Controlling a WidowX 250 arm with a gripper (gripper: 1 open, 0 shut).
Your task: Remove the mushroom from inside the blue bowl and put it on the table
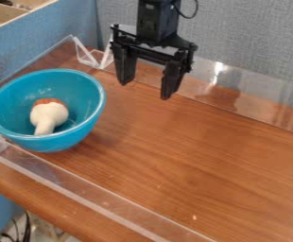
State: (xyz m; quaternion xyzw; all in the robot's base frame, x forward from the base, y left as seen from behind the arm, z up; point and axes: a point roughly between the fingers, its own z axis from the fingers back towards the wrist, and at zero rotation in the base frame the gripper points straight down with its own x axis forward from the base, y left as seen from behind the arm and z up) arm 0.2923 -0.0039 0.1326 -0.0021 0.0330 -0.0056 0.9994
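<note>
The glossy turquoise-blue bowl (45, 112) stands at the left end of the wood-grain table (199, 151). Inside it lies the cream-white mushroom (48, 114) with a reddish top to its cap. My black gripper (146, 79) hangs above the table at the back, to the right of and behind the bowl, pointing straight down. Its fingers (171, 81) stand wide apart with nothing between them. It touches neither the bowl nor the mushroom.
A low clear acrylic border (86, 194) runs along the table's edges. A blue-grey wall panel (42, 52) rises behind the bowl on the left. Bare wood stretches across the middle and right of the tabletop.
</note>
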